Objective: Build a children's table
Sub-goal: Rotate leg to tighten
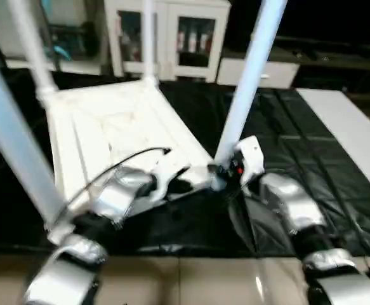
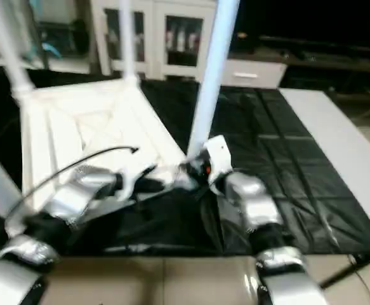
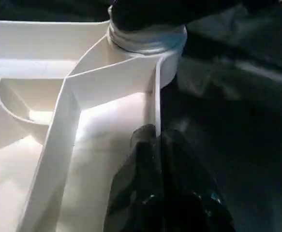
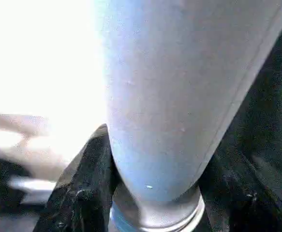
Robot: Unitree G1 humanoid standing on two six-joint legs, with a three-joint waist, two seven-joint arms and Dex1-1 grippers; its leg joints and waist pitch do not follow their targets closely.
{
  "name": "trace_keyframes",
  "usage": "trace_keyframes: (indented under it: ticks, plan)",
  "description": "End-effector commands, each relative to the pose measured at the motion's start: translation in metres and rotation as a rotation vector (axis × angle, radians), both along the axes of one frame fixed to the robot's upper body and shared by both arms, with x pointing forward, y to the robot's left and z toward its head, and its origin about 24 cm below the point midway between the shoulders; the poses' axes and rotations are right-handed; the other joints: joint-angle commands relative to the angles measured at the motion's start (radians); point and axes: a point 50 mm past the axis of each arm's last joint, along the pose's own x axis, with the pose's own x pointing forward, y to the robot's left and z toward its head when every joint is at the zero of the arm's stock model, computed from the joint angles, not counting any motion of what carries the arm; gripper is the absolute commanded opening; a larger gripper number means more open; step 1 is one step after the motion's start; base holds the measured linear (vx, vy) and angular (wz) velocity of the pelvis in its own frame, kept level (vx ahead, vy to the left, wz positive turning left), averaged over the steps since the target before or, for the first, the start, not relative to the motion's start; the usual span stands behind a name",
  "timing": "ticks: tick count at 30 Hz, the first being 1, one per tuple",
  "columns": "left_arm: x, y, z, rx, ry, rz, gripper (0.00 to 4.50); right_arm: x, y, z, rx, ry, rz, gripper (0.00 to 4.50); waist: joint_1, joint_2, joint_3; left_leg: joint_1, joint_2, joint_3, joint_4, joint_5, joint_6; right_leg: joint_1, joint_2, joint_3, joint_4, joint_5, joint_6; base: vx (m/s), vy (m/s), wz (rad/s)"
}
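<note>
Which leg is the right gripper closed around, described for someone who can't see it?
On the black-covered worktable lies the upturned white tabletop. The leg rises from its near corner on the robot's right; only this leg has the right gripper at its base.

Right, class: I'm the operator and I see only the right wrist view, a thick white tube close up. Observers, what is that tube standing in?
Observer: That leg stands in the near corner socket of the upturned tabletop.
Operator: Are other legs up?
Observer: Yes, three more: a far-left leg, a far-right leg and a near-left leg.
Operator: And the other arm?
Observer: The left gripper is pinched on the tabletop's edge wall, beside that socket.
</note>
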Motion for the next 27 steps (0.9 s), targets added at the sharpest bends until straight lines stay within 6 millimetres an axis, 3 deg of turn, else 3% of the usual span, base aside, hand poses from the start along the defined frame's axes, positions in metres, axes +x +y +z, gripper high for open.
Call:
trace_keyframes:
  ticks: [1,2,3,4,5,6,7,8,9,10,11,12,14,15,16,17,18,20,22,24,27]
  plan:
    - [0.016,-0.005,0.01,0.025,-0.093,0.123,0.0,-0.004,0.006,-0.025,-0.02,0.125,-0.193,1.97,-0.015,0.02,-0.032,0.026,0.023,-0.017,-0.097,-0.734,-0.036,0.026,-0.037,-0.012,-0.094,-0.589,-0.064,0.0,0.0,0.0]
    - [0.016,-0.005,0.01,0.025,-0.093,0.123,0.0,-0.004,0.006,-0.025,-0.02,0.125,-0.193,1.97,-0.018,0.026,-0.029,0.025,0.034,-0.021,-0.116,-0.804,-0.041,0.037,-0.029,-0.021,-0.074,-0.539,-0.073,0.0,0.0,0.0]
    - [0.025,-0.01,0.014,0.071,-0.173,0.184,0.0,0.002,0.014,-0.025,-0.017,0.129,-0.345,1.97,-0.014,0.037,-0.025,0.009,0.043,-0.02,-0.137,-0.835,-0.044,0.05,-0.023,-0.016,-0.042,-0.495,-0.083,-0.1,0.0,0.04]
    - [0.028,-0.011,0.016,0.086,-0.204,0.202,0.0,0.004,0.017,-0.024,-0.023,0.127,-0.392,1.97,0.017,0.046,-0.025,-0.037,0.07,0.007,-0.202,-0.903,-0.049,0.094,-0.002,-0.002,0.096,-0.331,-0.111,-0.1,0.0,0.04]
    - [0.03,-0.015,0.017,0.087,-0.23,0.215,0.0,0.006,0.021,-0.023,-0.024,0.127,-0.44,1.97,0.043,0.034,-0.025,-0.045,0.076,0.024,-0.209,-0.885,-0.021,0.092,-0.003,0.027,0.136,-0.265,-0.096,-0.063,-0.07,0.24]
    - [0.032,-0.018,0.019,0.082,-0.25,0.224,0.0,0.007,0.023,-0.022,-0.03,0.125,-0.477,1.96,0.047,-0.026,-0.026,0.053,0.023,0.06,-0.117,-0.735,-0.016,-0.018,-0.024,0.085,0.028,-0.554,-0.058,0.045,-0.121,0.11]
    - [0.033,-0.023,0.022,0.09,-0.28,0.212,0.0,0.009,0.029,-0.019,-0.032,0.116,-0.515,1.96,0.041,-0.047,-0.028,0.107,-0.032,0.042,0.072,-0.443,0.001,-0.096,-0.121,0.077,-0.121,-1.023,-0.019,0.045,-0.121,0.11]
    - [0.033,-0.025,0.022,0.089,-0.286,0.207,0.0,0.011,0.031,-0.017,-0.02,0.106,-0.524,1.96,0.057,-0.033,-0.039,-0.014,-0.002,0.008,0.002,-0.229,0.013,0.028,-0.148,0.115,-0.07,-0.938,-0.022,0.102,-0.044,-0.33]
    - [0.033,-0.026,0.022,0.088,-0.287,0.205,0.0,0.012,0.032,-0.015,-0.012,0.101,-0.528,1.96,0.063,-0.017,-0.037,-0.027,0.006,0.003,-0.035,-0.22,-0.013,0.035,-0.118,0.086,-0.055,-0.848,-0.021,0.083,0.017,-0.23]
    - [0.033,-0.026,0.022,0.087,-0.287,0.205,0.0,0.012,0.032,-0.015,-0.01,0.1,-0.529,1.96,0.058,0.0,-0.056,0.0,0.018,0.008,-0.058,-0.25,-0.054,0.01,-0.065,0.063,-0.028,-0.539,-0.051,0.083,0.017,-0.23]
    - [0.033,-0.026,0.022,0.094,-0.288,0.194,0.0,0.015,0.034,-0.01,0.027,0.072,-0.522,1.96,0.052,-0.003,-0.06,-0.002,0.019,0.008,-0.061,-0.236,-0.059,0.013,-0.054,0.06,-0.009,-0.376,-0.081,0.0,0.0,0.0]
    - [0.033,-0.026,0.021,0.095,-0.286,0.188,0.0,0.017,0.035,-0.005,0.059,0.051,-0.52,1.96,0.048,-0.004,-0.05,-0.003,0.017,0.019,-0.07,-0.292,-0.052,0.011,-0.039,0.058,-0.004,-0.231,-0.15,0.0,0.0,0.0]
    - [0.033,-0.023,0.019,0.105,-0.291,0.172,0.0,0.021,0.035,0.002,0.098,0.015,-0.504,1.96,0.043,-0.004,-0.047,-0.001,0.01,0.022,-0.066,-0.397,-0.044,0.006,-0.044,0.06,-0.016,-0.335,-0.161,0.0,0.0,0.0]
    - [0.032,-0.022,0.018,0.107,-0.292,0.163,0.0,0.022,0.034,0.006,0.119,-0.009,-0.484,1.96,0.045,-0.002,-0.05,-0.002,0.01,0.022,-0.067,-0.392,-0.039,0.009,-0.047,0.06,-0.017,-0.337,-0.16,0.0,0.0,0.0]
    - [0.033,-0.02,0.018,0.108,-0.296,0.156,0.0,0.023,0.032,0.009,0.123,-0.039,-0.47,1.96,0.047,0.001,-0.053,-0.004,0.011,0.023,-0.068,-0.361,-0.031,0.012,-0.048,0.062,-0.018,-0.303,-0.16,0.0,0.0,0.0]
    - [0.033,-0.02,0.018,0.108,-0.296,0.156,0.0,0.023,0.032,0.009,0.123,-0.039,-0.47,1.96,0.047,-0.003,-0.053,-0.007,0.011,0.027,-0.067,-0.326,-0.022,0.014,-0.046,0.063,-0.016,-0.255,-0.168,0.0,0.0,0.0]
    - [0.032,-0.018,0.016,0.111,-0.296,0.137,0.0,0.023,0.026,0.013,0.123,-0.085,-0.461,2.31,0.048,0.004,-0.05,-0.01,0.01,0.028,-0.067,-0.31,-0.018,0.016,-0.047,0.064,-0.017,-0.238,-0.174,0.0,0.0,0.0]
    - [0.032,-0.015,0.016,0.112,-0.289,0.121,0.0,0.022,0.015,0.016,0.105,-0.137,-0.471,2.66,0.054,-0.004,-0.051,-0.011,0.009,0.031,-0.065,-0.282,-0.007,0.023,-0.046,0.064,-0.016,-0.213,-0.171,0.0,0.0,0.0]
    - [0.032,-0.015,0.016,0.111,-0.289,0.084,0.0,0.02,0.008,0.018,0.082,-0.17,-0.453,2.75,0.053,-0.003,-0.055,-0.019,0.009,0.029,-0.065,-0.239,0.001,0.03,-0.048,0.064,-0.007,-0.178,-0.172,0.0,0.0,0.0]
    - [0.032,-0.014,0.016,0.106,-0.286,0.076,0.0,0.015,-0.002,0.018,0.044,-0.193,-0.441,3.07,0.051,-0.003,-0.056,-0.016,0.01,0.03,-0.061,-0.202,0.004,0.028,-0.046,0.065,-0.003,-0.13,-0.189,0.0,0.0,0.0]
    - [0.031,-0.013,0.016,0.095,-0.281,0.049,0.0,0.005,-0.013,0.017,0.023,-0.209,-0.394,3.12,0.055,-0.002,-0.054,-0.012,0.009,0.034,-0.058,-0.188,0.017,0.031,-0.043,0.067,-0.001,-0.088,-0.206,0.0,0.0,0.0]
